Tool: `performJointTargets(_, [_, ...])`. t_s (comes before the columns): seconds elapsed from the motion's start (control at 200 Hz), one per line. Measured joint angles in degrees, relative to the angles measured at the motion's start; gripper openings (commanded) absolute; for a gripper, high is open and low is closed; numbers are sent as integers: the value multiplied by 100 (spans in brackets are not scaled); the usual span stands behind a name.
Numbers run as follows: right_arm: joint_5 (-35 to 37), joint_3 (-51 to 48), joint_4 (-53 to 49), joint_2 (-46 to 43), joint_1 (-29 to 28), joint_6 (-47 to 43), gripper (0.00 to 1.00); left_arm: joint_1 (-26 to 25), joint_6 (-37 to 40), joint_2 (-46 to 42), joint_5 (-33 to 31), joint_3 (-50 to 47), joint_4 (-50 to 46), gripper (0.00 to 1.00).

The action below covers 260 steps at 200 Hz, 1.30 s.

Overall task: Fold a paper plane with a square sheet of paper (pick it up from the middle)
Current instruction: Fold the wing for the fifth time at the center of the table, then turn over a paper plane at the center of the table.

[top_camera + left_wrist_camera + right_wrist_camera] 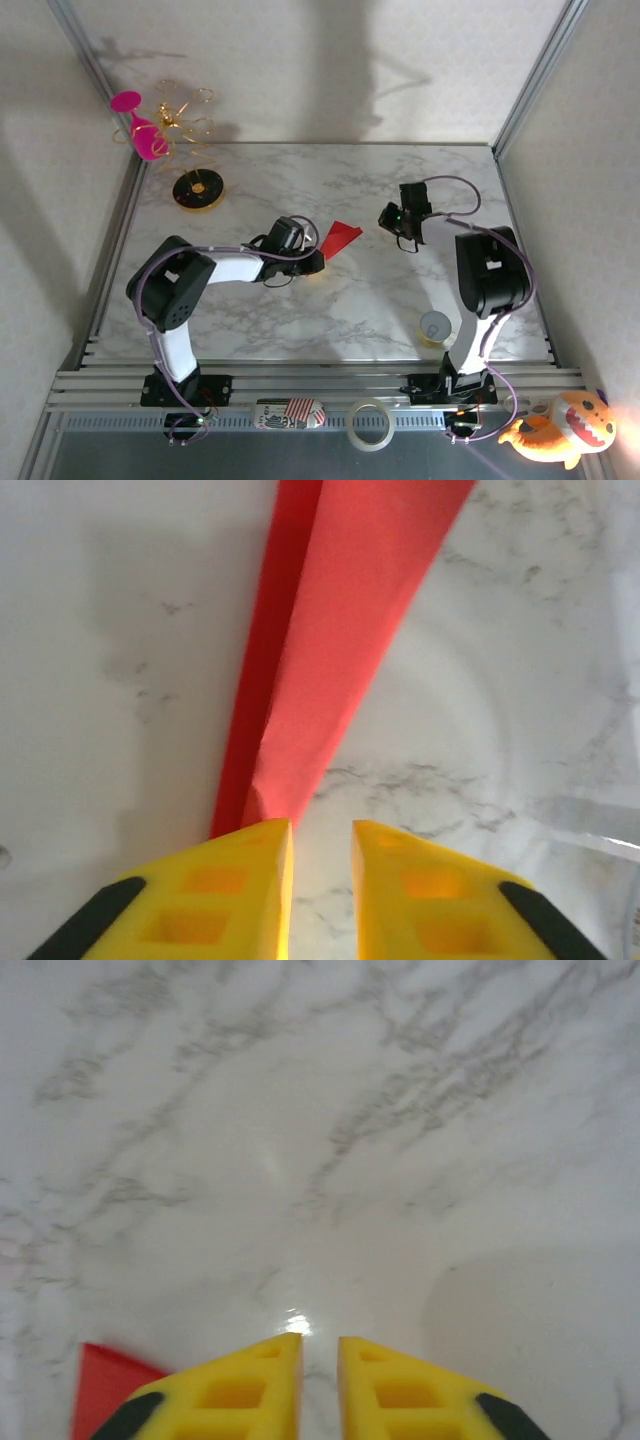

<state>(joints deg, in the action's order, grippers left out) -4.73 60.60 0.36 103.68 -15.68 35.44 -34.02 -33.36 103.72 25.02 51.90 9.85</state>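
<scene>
Paper plane [330,630] (narrow end) lies just ahead of left fingers [235,890].

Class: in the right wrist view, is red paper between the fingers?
No, the red paper lies left of the right gripper, outside its gap.

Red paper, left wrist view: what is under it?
Marble table shows on both sides of the paper. A darker red fold sits beneath its lighter top flap. The table directly beneath is covered, so nothing there can be checked.
</scene>
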Motion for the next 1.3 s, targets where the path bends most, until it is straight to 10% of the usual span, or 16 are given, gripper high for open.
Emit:
performJointTargets(0.305, [811, 229, -1084, -463, -1038, 240, 50, 404, -20, -1851, -1281, -105, -369, 82])
performJointTargets(0.761, [2074, 2199, -2828, 1270, -2667, 1145, 58, 1145, 302, -3093, -2658, -903, -870, 92])
performJointTargets(1.302, [2767, 3392, -4253, 2063, -2883, 1567, 49, 1419, 599, -3152, -2605, -1056, -890, 99])
